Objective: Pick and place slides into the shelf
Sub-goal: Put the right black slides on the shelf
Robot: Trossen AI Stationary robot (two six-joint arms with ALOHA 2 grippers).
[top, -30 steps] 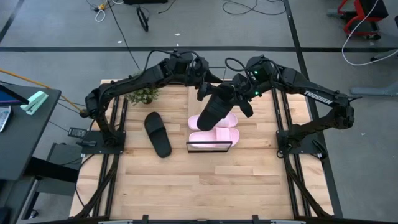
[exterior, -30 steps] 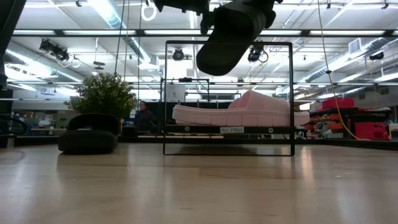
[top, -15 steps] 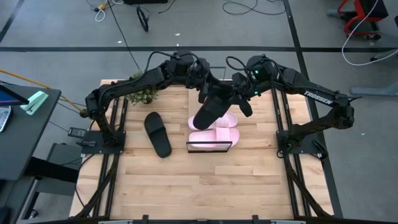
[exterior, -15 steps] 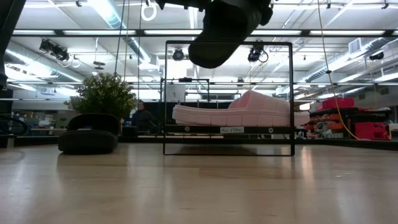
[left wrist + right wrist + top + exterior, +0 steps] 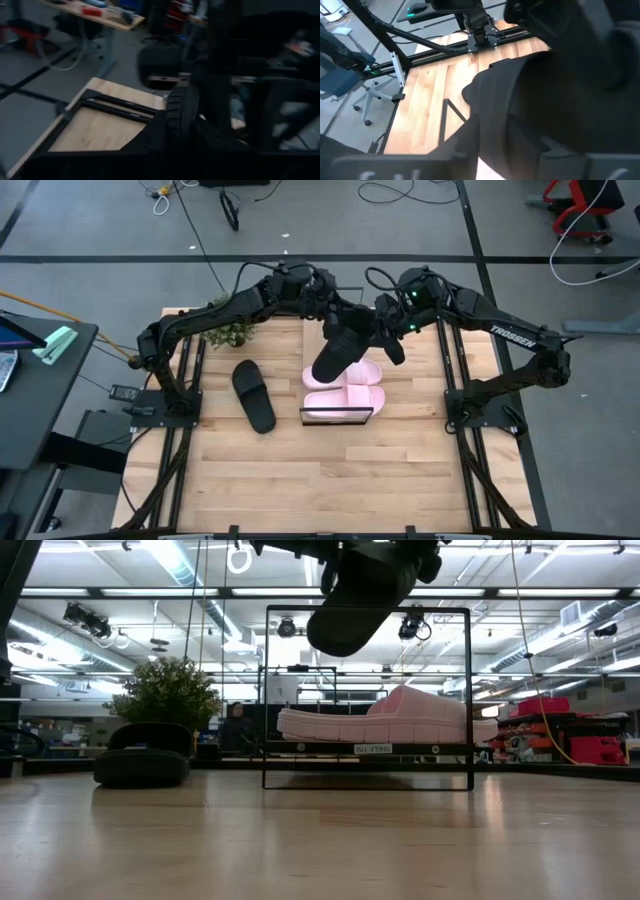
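A black slide (image 5: 335, 355) hangs in the air over the shelf (image 5: 300, 748), high at the top of the low view (image 5: 360, 600). My left gripper (image 5: 335, 320) is shut on its far end. My right gripper (image 5: 385, 340) sits close against the same end from the right. Two pale pink slides (image 5: 345, 385) lie side by side on their soles on the shelf's plank (image 5: 390, 715). A second black slide (image 5: 253, 395) lies sole down on the table, left of the shelf. My left gripper has the black slide at its far end, where the ribbed sole edge (image 5: 177, 112) shows right in front of the fingers. It comes from the table's far left, slanting down. The slide is lifted clear and tilted, its free end (image 5: 325, 370) lower and nearer.
A small potted plant (image 5: 230, 332) stands at the far left of the table, behind the loose black slide. The shelf's thin wire frame (image 5: 266, 690) rises well above the pink slides. The near half of the wooden table (image 5: 330, 480) is bare board.
The black slide, still in the air, has shifted a little toward the table's left and swung so that its free end points more toward the left. My left gripper has closed in on the slide's far end. The pink slides and the other black slide have not moved.
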